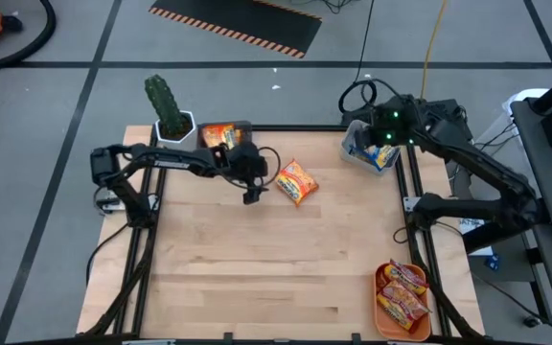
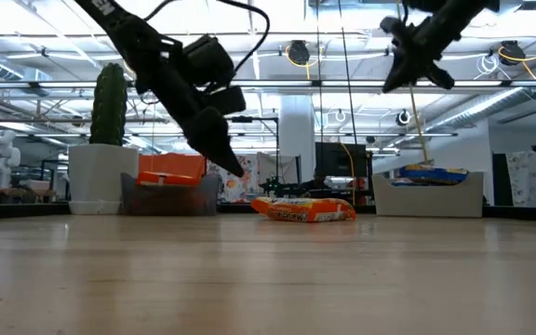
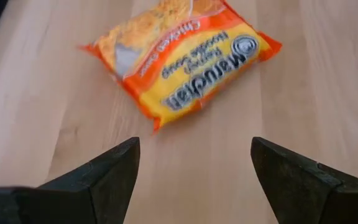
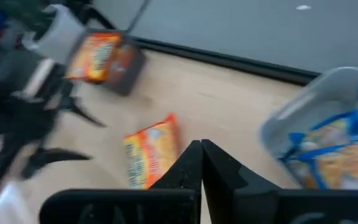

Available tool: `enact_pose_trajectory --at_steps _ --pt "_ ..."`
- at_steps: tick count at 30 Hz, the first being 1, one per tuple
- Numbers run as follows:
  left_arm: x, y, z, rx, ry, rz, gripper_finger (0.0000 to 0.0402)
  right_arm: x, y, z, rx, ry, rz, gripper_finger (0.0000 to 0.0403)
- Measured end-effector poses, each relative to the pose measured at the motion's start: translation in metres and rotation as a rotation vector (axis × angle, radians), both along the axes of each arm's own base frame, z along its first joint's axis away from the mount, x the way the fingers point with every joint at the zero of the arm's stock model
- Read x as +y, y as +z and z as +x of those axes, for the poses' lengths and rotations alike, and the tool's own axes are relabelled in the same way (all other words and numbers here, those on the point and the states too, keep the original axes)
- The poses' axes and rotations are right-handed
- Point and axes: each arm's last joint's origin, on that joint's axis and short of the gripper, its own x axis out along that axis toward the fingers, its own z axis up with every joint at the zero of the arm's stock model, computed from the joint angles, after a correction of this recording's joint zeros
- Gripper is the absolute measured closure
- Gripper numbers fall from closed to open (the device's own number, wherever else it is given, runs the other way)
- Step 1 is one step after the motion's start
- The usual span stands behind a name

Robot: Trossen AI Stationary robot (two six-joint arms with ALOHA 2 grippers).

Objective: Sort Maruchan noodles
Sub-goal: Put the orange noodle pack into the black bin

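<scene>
The left gripper (image 1: 253, 195) hangs with fingers spread wide, empty, the orange Maruchan chicken packet (image 1: 296, 181) lying flat on the table (image 1: 257, 278) just beyond its fingertips. Descending short of it, the fingers could pinch bare wood or shove the slick wrapper away. The right gripper (image 1: 379, 127), fingers pressed together, moves above the clear bin (image 1: 356, 153) of blue packets.
</scene>
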Motion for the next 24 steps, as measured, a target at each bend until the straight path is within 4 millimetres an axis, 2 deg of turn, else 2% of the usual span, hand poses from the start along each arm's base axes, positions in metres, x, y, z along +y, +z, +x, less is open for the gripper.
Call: enact_pose_trajectory --at_steps 5,9,17,24 --pt "-0.001 -0.017 0.015 -0.042 -0.019 0.018 0.0092 0.019 0.006 0.009 -0.055 0.065 0.016 0.0403" --pt "0.001 -0.028 0.021 -0.047 -0.021 0.018 0.0092 0.026 0.007 0.020 -0.089 0.108 0.008 0.0403" --pt "0.000 -0.055 0.026 0.007 -0.041 -0.004 0.0092 0.027 0.006 0.036 -0.086 0.124 -0.069 0.0403" --pt "-0.007 -0.062 0.030 0.011 -0.051 0.007 0.0092 0.026 0.005 0.040 -0.078 0.152 -0.093 0.0403"
